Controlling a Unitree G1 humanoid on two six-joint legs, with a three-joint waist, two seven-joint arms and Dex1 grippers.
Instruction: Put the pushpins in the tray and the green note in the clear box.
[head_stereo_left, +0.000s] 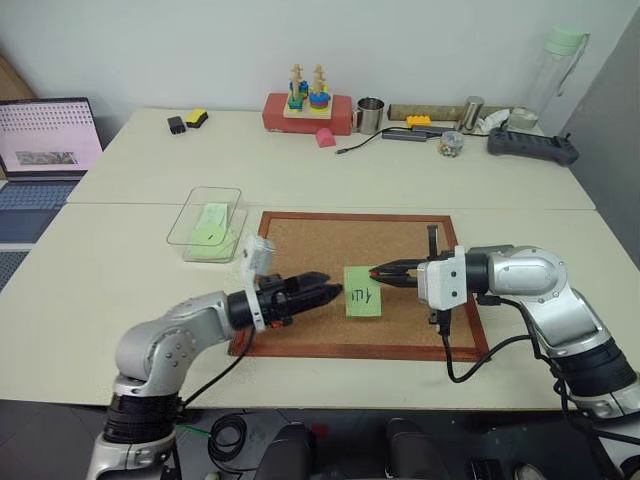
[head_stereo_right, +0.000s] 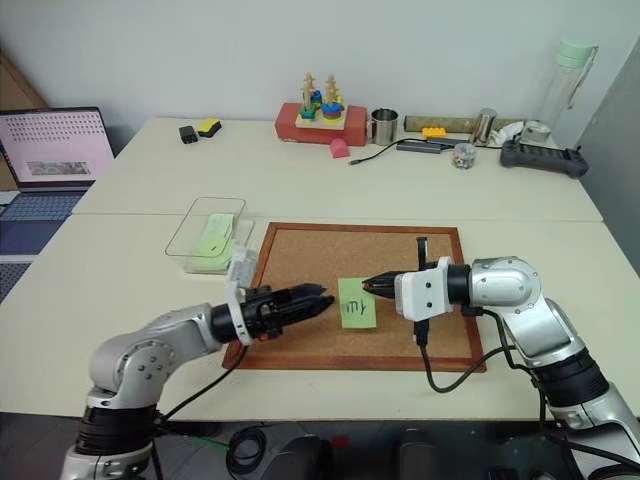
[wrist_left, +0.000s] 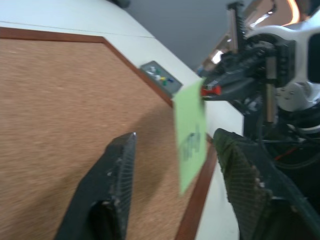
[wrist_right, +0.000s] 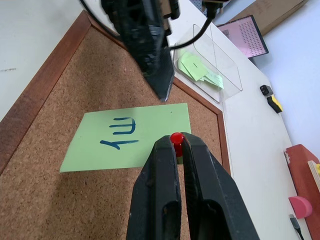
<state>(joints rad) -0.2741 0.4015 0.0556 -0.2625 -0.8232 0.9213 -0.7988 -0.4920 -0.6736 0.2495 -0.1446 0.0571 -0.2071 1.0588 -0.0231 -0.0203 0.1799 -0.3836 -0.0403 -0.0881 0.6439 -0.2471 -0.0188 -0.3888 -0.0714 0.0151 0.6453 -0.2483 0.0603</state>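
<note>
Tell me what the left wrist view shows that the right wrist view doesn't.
Left wrist view, not the right: the tray, with small coloured pins in it, beyond the cork board's corner. Right wrist view, not the left: the clear box holding light-green papers, and a laptop. Both: the cork board, the green note, and the right hand shut on the red pushpin at the note's edge.

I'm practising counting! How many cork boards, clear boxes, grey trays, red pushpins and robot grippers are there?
cork board: 1
clear box: 1
grey tray: 1
red pushpin: 1
grippers: 2, the left gripper and the right gripper
Total: 6
</note>
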